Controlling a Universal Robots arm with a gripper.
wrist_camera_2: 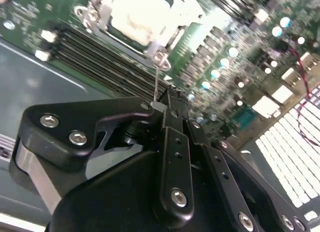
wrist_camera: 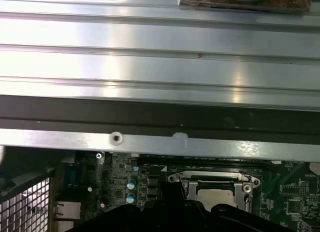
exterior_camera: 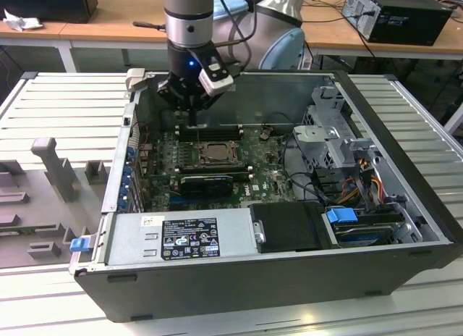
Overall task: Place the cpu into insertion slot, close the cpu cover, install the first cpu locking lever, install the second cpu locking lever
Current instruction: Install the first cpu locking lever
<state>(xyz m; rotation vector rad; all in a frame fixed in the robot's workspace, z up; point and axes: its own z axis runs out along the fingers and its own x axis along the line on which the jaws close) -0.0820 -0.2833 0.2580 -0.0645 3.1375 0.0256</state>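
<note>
Hand [exterior_camera: 194, 113]: pinching 1 thin locking lever [wrist_camera_2: 157, 79], at 11 o'clock of the insertion slot [exterior_camera: 207, 153]. Cpu [wrist_camera: 215, 194]: sitting in the slot under the cpu cover [wrist_camera: 215, 177]. Lever is probably handling stiff, springy and slippery; best taken near its looped end.

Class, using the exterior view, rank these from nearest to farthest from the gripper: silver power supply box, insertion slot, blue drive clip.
1. insertion slot, mid-board, right by the gripper, which is shut on a locking lever.
2. silver power supply box, along the case's near wall.
3. blue drive clip, at the exterior view's right.
</note>
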